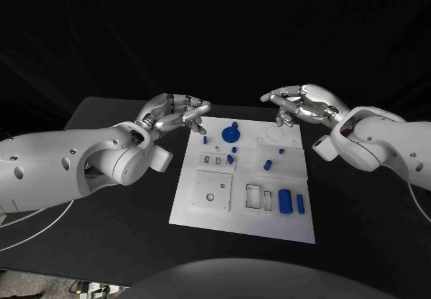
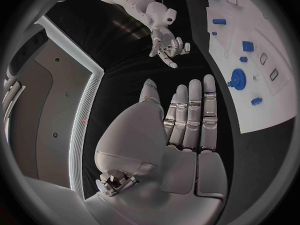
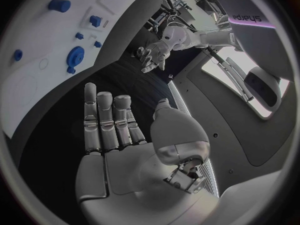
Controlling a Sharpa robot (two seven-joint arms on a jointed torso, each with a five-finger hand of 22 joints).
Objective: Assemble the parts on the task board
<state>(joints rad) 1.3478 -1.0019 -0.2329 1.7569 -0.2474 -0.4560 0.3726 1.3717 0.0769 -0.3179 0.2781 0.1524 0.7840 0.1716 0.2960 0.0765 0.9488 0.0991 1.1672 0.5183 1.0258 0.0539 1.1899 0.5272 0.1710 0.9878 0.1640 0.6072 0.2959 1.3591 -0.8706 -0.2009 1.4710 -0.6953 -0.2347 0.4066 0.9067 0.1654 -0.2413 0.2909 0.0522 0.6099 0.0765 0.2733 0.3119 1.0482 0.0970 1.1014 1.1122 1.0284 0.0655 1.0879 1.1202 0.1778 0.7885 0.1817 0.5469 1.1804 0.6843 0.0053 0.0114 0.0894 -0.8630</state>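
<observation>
Both hands hang empty above the far end of the task board (image 1: 269, 227), so the step in hand looks like the approach before a first pick. The left hand (image 1: 175, 114) hovers over the board's far left corner, its fingers apart and extended in the left wrist view, holding nothing. The right hand (image 1: 301, 103) hovers past the far right corner, fingers likewise spread and free.

The blue parts lie on the board: a round disc with a knob (image 1: 231, 133) near the far edge, small pegs (image 1: 268, 165) mid-board, and two cylinders (image 1: 284, 201) toward the near right.

The next move probably calls for one hand to descend onto a chosen part; the disc lies nearest. Black table (image 1: 117, 112) surrounds the board on all sides, giving open room, though the small pegs sit close together.
</observation>
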